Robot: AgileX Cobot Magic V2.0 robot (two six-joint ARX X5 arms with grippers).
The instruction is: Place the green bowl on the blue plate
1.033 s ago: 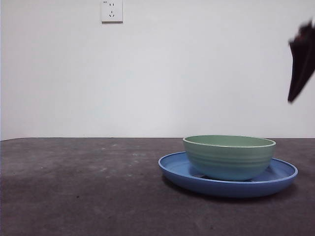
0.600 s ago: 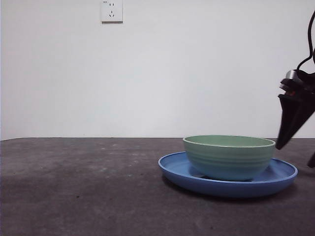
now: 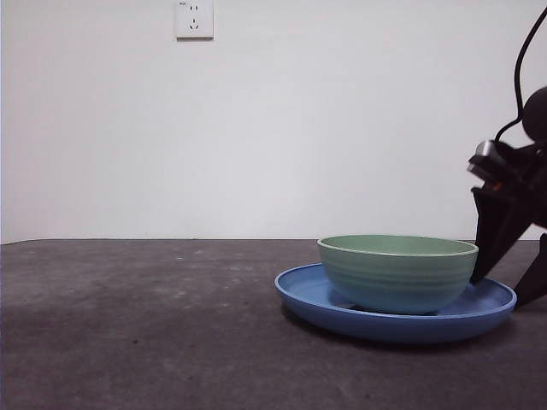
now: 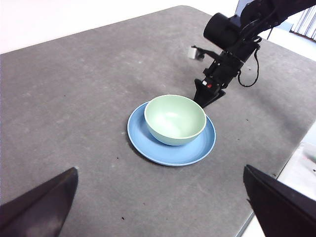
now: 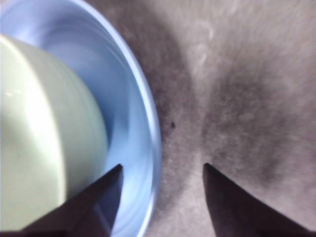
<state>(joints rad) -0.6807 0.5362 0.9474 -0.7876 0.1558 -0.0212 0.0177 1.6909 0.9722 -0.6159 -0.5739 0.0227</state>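
Mint-green glaze is covering the green bowl, with fine horizontal ridges running around its outer wall and a paler band tracing its rim. We are seeing it sitting upright inside the blue plate, roughly centred, its base resting on the plate's flat floor. From the left wrist view the green bowl is showing a smooth, pale inside with nothing in it, and the blue plate is spreading wider than the bowl all round, glossy, with a raised sloping rim.

We are finding the right hand low at the plate's edge on the right of the front view, its dark fingers pointing down toward the counter. In the right wrist view the right hand is standing apart at the tips, holding nothing, with the plate's rim passing between its two jaws: one jaw over the plate beside the bowl's wall, the other over bare counter outside the rim.

The left hand is hanging high above the counter, well away from the dishes, spread wide and carrying nothing.

A white wall socket is showing on the wall behind.
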